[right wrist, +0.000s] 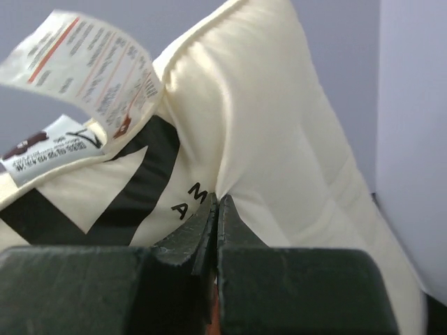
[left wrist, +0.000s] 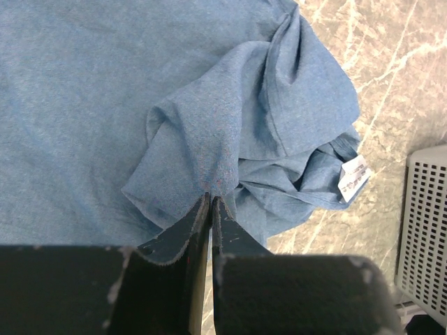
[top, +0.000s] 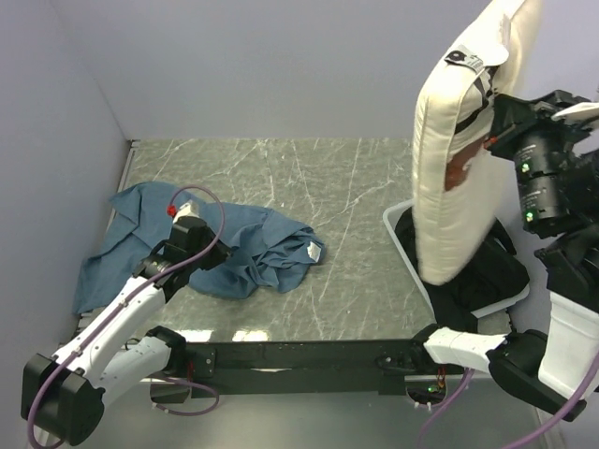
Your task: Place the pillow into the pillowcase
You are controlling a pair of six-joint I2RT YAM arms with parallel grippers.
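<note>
Far to the left of the white mesh basket (top: 401,232) we see the pillowcase (top: 234,248), a dusty-blue cloth lying crumpled on the marble-patterned table (top: 356,178). Its left part spreads fairly flat, and the part nearer the basket is bunched into folds. A small white care label (top: 313,250) shows at the bunched end, on the side facing the basket.

The left gripper (top: 190,227) sits over the middle of this cloth. In the left wrist view the pillowcase (left wrist: 105,105) fills most of the picture, and the left gripper (left wrist: 211,202) has its jaws pressed together on a raised fold of the blue cloth. The care label (left wrist: 354,178) lies between that fold and the basket (left wrist: 426,230), whose perforated wall shows at the right edge.

Bare table lies between the pillowcase and the basket. The basket stands at the table's right side and holds black fabric (top: 473,281).

The pillow (top: 459,159) hangs upright over the basket, its cream-white printed face partly in view and its lower end overlapping the basket in the top view. We cannot tell whether it touches the black fabric.

The right gripper (top: 485,138) meets the pillow's edge on the side away from the pillowcase. In the right wrist view the right gripper (right wrist: 218,202) is clenched on the seam of the pillow (right wrist: 279,139), beside two printed tags (right wrist: 84,63) and some dark lettering.
</note>
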